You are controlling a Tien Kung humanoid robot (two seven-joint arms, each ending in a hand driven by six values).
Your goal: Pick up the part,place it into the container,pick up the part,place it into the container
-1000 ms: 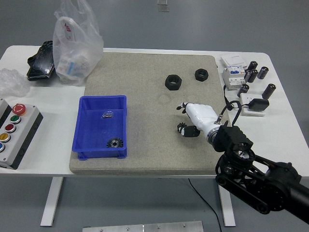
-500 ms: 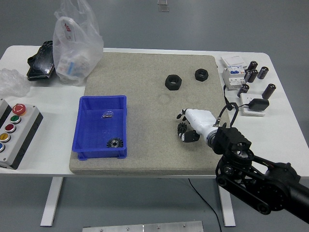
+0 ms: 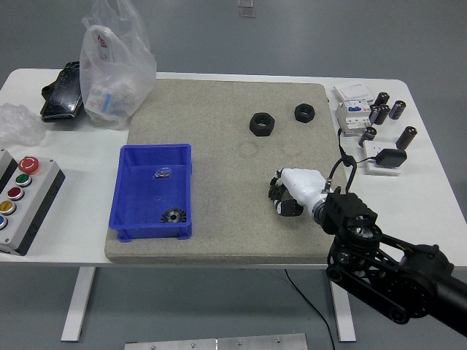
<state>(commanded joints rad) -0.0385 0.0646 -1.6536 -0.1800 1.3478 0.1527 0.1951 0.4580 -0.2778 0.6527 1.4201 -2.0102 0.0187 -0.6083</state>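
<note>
My right hand [image 3: 287, 199], white with black fingers, reaches in from the lower right over the grey mat [image 3: 219, 153]. Its fingers are curled around a small black gear [image 3: 276, 193] that lies low on the mat and is mostly hidden by them. The blue container [image 3: 125, 191] stands at the mat's left. Inside it lie another black gear [image 3: 173, 216] and a small metallic part [image 3: 162, 173]. Two black hex nuts [image 3: 261, 123] [image 3: 304, 111] sit on the far part of the mat. No left hand shows.
A button box [image 3: 22, 200] stands at the left edge. A plastic bag [image 3: 113, 65] and a black tray [image 3: 62, 91] lie at the back left. At the right are a circuit breaker [image 3: 352, 113], several dark cylinders [image 3: 387, 109] and a black adapter [image 3: 390, 157].
My right hand has dropped lower and its fingers have closed around the gear, which lay in plain view beside the hand a second ago.
</note>
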